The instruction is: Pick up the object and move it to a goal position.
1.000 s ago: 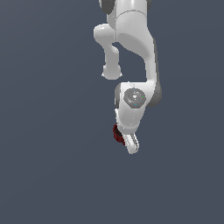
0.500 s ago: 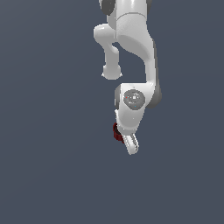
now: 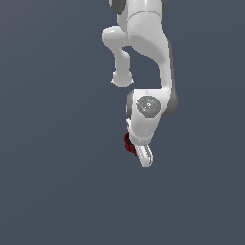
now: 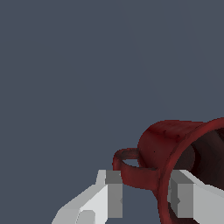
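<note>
The gripper (image 4: 144,197) already has its 2 fingers (image 4: 114,194) astride the dark red mug (image 4: 175,148) by its wall beside the handle (image 4: 124,159). The jaws stand open, 1 finger outside by the handle, the other in the mouth; the mug lies tipped on the grey floor (image 3: 57,182), mid-surface.

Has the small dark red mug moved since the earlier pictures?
Cannot tell. In the exterior view the small dark red mug sits at nearly the same picture position, mostly hidden behind the white pincer.
</note>
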{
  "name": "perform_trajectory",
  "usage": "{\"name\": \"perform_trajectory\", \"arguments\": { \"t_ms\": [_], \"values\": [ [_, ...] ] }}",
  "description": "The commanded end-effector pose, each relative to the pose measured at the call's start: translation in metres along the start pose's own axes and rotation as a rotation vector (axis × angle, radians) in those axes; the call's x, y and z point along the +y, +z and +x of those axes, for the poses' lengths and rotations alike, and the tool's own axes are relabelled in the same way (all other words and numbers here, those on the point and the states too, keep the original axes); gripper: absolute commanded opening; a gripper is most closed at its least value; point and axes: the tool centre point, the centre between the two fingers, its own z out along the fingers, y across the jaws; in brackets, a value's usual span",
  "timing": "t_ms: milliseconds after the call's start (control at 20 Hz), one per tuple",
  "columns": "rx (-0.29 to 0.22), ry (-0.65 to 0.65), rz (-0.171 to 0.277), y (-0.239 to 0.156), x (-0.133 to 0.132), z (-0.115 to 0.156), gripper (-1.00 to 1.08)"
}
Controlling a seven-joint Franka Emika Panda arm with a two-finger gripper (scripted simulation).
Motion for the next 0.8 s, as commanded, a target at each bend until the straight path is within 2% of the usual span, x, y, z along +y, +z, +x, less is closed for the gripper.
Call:
{"name": "perform_trajectory", "arguments": {
  "t_ms": [0,250,750],
  "values": [
    [0.000,-0.001,0.004,-0.009,0.001,-0.007,-1.00],
    [0.000,-0.001,0.003,-0.033,0.009,-0.029,-1.00],
    [0.000,-0.001,0.002,-0.104,0.029,-0.093,-1.00]
  ]
}}
